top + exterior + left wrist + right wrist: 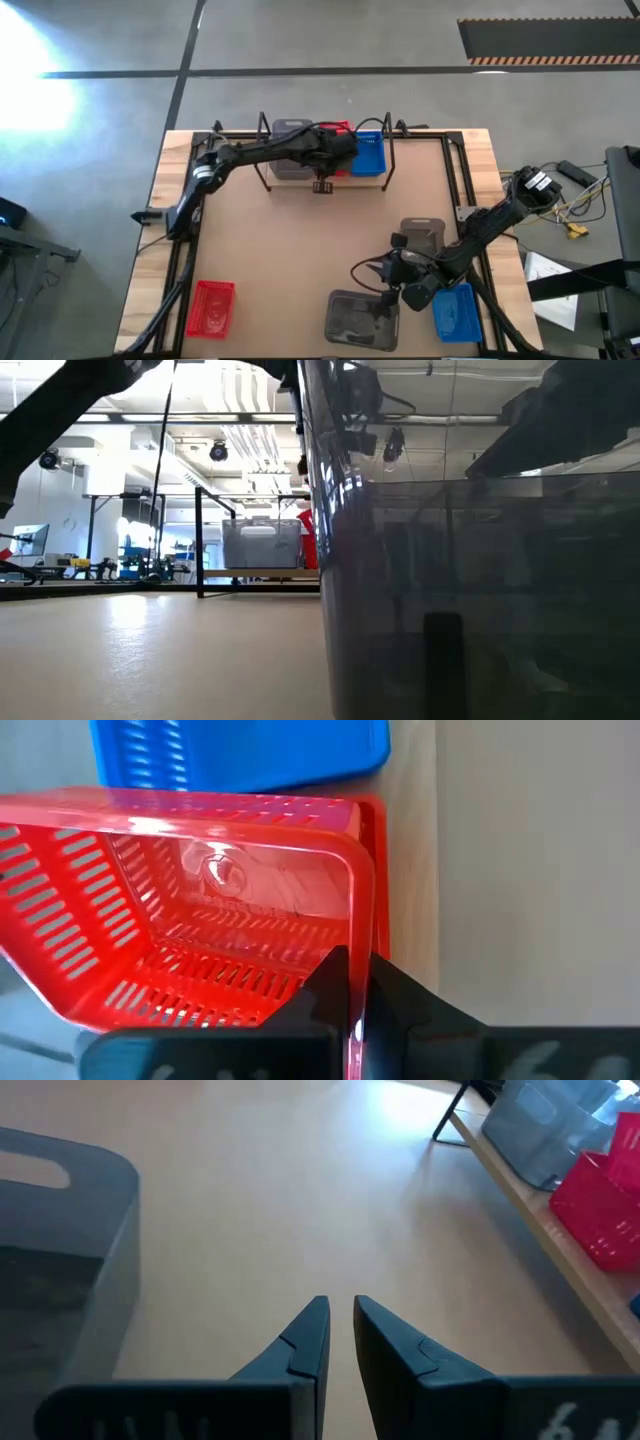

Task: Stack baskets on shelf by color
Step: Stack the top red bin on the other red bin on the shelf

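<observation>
Surface [300, 250] w/ shelf [278, 181] along its far edge: grey basket [290, 130] left, blue basket [370, 155] right, red ones between. Left pincer [358, 1020] is clamped on a red basket's [180, 920] rim, held tilted right over the red one already there; it lies straight below, long axis running near-to-far. Right pincer [340, 1330], near-right, holds nothing, fingers a narrow gap apart, beside a near grey basket [362, 318]. Loose red [211, 308] near-left.

Grey [288, 150], red [340, 135], blue baskets [370, 155] on shelf [385, 180], others scattered on table
</observation>
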